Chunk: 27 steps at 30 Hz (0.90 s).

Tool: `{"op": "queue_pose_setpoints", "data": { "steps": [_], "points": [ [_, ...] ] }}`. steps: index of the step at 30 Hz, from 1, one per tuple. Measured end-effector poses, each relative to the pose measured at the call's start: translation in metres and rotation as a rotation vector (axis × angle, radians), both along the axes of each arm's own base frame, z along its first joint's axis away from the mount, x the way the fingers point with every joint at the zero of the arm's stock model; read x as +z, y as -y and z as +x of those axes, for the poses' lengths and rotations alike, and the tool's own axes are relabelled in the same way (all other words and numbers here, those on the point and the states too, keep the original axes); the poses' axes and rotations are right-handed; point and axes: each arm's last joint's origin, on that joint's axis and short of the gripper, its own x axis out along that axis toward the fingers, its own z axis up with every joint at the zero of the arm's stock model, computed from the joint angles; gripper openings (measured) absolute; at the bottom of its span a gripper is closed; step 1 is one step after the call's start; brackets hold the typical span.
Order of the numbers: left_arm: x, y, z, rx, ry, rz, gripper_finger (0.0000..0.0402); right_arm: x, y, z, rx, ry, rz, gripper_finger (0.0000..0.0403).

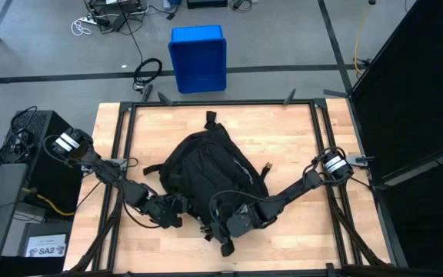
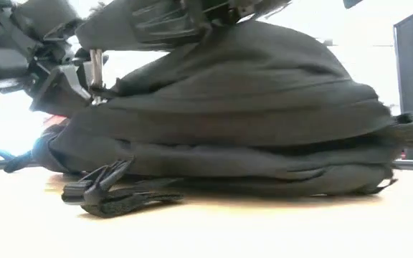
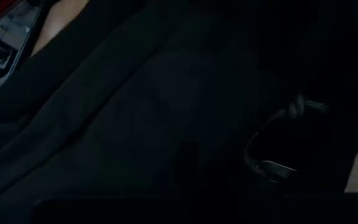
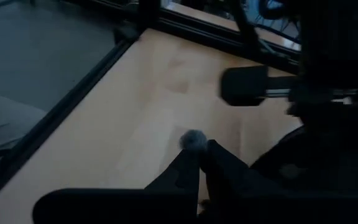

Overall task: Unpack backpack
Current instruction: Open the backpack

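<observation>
The black backpack [image 1: 206,165] lies flat on the middle of the wooden table, its underside on the boards [image 2: 249,122]. My left gripper [image 1: 177,209] is shut at the backpack's near-left edge. In the left wrist view, black fabric fills the picture and a grey cord loop [image 3: 278,149] lies on it. My right gripper [image 1: 223,225] is at the backpack's near edge, shut [image 4: 197,163], with a small grey zipper pull [image 4: 193,140] at its fingertips. My left gripper is shut against the backpack's black fabric at its near-left upper edge [image 2: 99,97], slanting down from the table's left. The dark fabric hides the place of contact, so the layers and the part cannot be told. My right gripper pinches the grey zipper pull [image 4: 193,140] between its two fingertips. It comes nearly level from the table's right. The pull stands out beyond the fingertips, above the tabletop.
A loose strap with a black buckle [image 2: 95,190] lies on the table in front of the backpack. Another strap end [image 1: 268,165] lies to its right. Black frame rails [image 1: 125,154] run along the table's sides. A blue crate [image 1: 198,58] stands on the floor beyond the far edge.
</observation>
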Motion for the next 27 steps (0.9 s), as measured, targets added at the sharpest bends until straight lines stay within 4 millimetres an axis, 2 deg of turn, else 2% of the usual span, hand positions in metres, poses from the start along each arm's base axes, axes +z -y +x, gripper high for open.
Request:
{"op": "queue_pose_setpoints", "data": {
  "steps": [9, 15, 18, 22, 27],
  "points": [
    [-0.006, -0.008, -0.009, 0.068, -0.071, 0.054, 0.0001, -0.004, -0.029, -0.024, 0.050, -0.116, 0.052, 0.0000],
    [-0.007, -0.010, -0.011, 0.101, -0.079, 0.045, 0.0000, -0.005, -0.036, -0.031, -0.001, -0.112, 0.019, 0.0000],
    [-0.006, -0.009, -0.009, 0.085, -0.070, 0.031, 0.0000, -0.004, -0.030, -0.026, -0.023, -0.089, 0.011, 0.0000],
    [-0.004, -0.007, -0.007, 0.073, -0.061, 0.006, 0.0000, -0.002, -0.011, -0.013, -0.056, -0.073, -0.009, 0.0009],
    [0.006, -0.003, 0.001, 0.112, -0.007, -0.063, 0.0000, -0.003, 0.006, -0.004, -0.140, -0.096, 0.107, 0.0051]
  ]
}}
